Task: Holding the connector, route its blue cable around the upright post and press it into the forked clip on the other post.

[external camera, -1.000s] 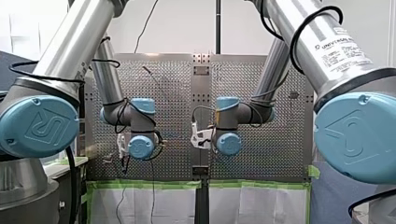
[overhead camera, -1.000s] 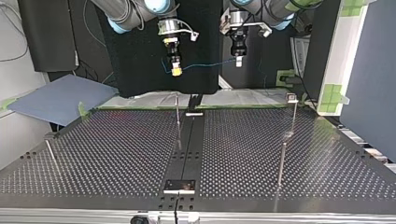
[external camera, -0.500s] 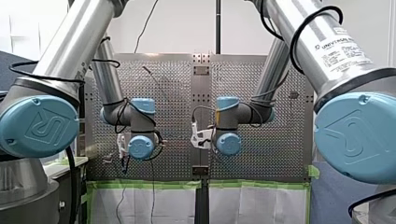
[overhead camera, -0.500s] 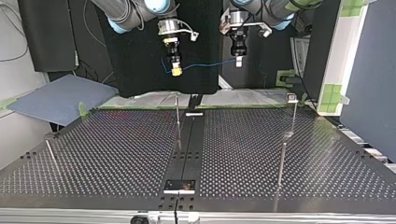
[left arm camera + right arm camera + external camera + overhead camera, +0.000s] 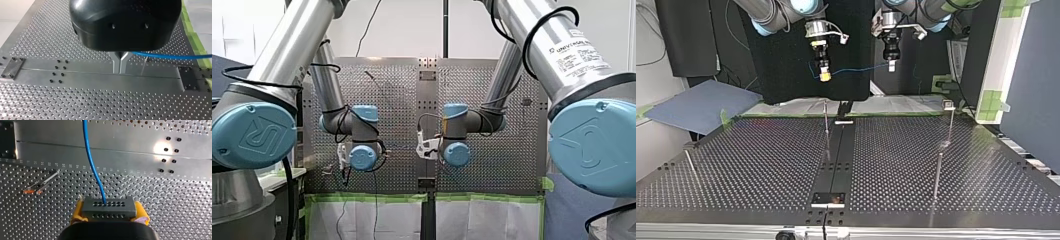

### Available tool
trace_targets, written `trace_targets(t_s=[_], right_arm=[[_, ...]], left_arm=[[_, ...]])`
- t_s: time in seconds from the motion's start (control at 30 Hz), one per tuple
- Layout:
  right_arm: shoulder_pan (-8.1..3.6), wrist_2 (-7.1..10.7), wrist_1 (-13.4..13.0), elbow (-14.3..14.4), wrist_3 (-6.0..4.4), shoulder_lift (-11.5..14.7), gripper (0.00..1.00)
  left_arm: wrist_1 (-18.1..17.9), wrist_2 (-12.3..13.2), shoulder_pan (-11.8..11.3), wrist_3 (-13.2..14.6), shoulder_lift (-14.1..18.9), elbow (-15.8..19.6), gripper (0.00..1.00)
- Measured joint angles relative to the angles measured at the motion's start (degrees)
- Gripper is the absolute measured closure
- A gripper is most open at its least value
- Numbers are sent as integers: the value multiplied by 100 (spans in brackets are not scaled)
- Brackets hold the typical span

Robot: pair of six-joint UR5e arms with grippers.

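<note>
The right jaws are clamping their yellow pads [image 5: 78, 212] on the flat sides of the dark connector [image 5: 109, 208], a light, rigid block and likely the safest hold. The metal fingers [image 5: 116, 65] of the left jaws are pressing together, seemingly pinching the blue cable [image 5: 856, 69]. The cable is spanning between both, well above the bench [image 5: 761, 165]. Thin and springy, it is probably going to bend easily but slip under a loose pinch.
</note>
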State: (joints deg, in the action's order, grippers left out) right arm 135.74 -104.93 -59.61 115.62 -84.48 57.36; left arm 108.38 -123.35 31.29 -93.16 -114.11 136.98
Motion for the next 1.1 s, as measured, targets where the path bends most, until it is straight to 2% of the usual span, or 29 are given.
trace_targets(t_s=[0.2,0.37,0.67,1.1], right_arm=[[-8,56,-43,-89,23,-65,100],[-1,67,-12,-118,33,-280,100],[1,69,-8,-122,35,-727,100],[1,69,-8,-122,35,-790,100]], left_arm=[[-75,6,-11,12,-38,-13,99],[-237,8,-14,16,-74,-14,99],[-272,8,-16,17,-79,-15,99],[-272,8,-16,17,-79,-15,99]])
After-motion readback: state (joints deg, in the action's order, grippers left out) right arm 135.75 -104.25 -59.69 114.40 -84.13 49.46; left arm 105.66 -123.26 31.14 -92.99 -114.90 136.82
